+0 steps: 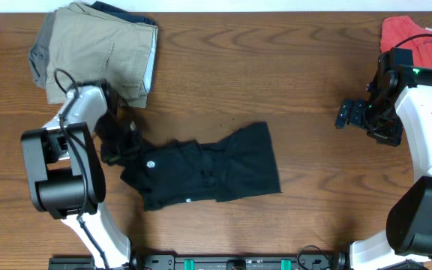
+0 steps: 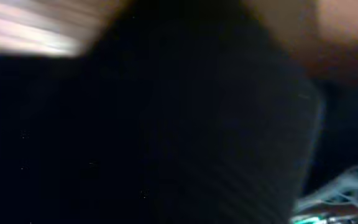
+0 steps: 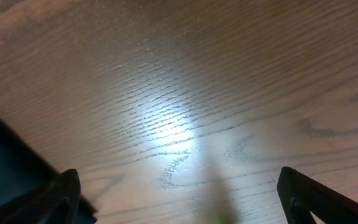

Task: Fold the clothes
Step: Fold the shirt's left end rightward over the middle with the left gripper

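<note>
Overhead: L gripper (image 1: 117,146) pinches black clothes (image 1: 208,169) at left edge – R gripper (image 1: 347,114) jaws spread wide over wooden table (image 1: 276,75)

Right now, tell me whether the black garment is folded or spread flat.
Partly folded, not spread: the black garment lies short and rumpled, its left end bunched at the left gripper.

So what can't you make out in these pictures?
Overhead: the left gripper is lost against the black soft-fabric garment.
Left wrist view: blurred; that dark fabric fills it, hiding any grip.
Overhead: the coral-red fabric top is cut by the right edge.
Overhead: layers under the khaki folded garment are mostly covered.
</note>
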Action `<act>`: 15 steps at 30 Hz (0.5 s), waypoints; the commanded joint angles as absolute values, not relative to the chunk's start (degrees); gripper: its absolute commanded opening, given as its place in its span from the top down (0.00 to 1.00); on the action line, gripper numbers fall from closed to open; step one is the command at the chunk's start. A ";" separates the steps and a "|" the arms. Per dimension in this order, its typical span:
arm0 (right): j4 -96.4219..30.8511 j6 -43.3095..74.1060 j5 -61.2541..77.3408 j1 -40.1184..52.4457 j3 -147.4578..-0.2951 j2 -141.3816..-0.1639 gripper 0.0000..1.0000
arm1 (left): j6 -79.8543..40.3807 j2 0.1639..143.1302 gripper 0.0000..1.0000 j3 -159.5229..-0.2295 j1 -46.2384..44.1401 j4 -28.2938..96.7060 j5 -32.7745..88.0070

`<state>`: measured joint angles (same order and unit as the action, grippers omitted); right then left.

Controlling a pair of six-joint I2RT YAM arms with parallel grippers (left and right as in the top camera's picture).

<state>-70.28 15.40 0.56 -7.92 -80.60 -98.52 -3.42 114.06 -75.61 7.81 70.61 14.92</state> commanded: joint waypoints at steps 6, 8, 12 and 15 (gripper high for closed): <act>-70.24 14.72 0.23 -7.86 -80.77 -98.37 0.01 | -5.26 99.79 0.94 -84.14 5.32 78.72 11.35; -70.24 14.72 0.23 -7.86 -80.77 -98.37 0.01 | -5.26 97.19 0.94 -84.14 3.49 79.61 12.34; -70.24 14.72 0.23 -7.86 -80.77 -98.37 0.01 | -5.26 94.48 0.94 -84.14 -1.83 79.09 16.40; -70.24 14.72 0.23 -7.86 -80.77 -98.37 0.01 | -6.26 94.61 0.94 -83.26 -7.01 76.82 17.41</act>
<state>-70.26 15.40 0.56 -7.92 -80.60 -98.52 -4.78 94.43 -83.53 -3.20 78.24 14.83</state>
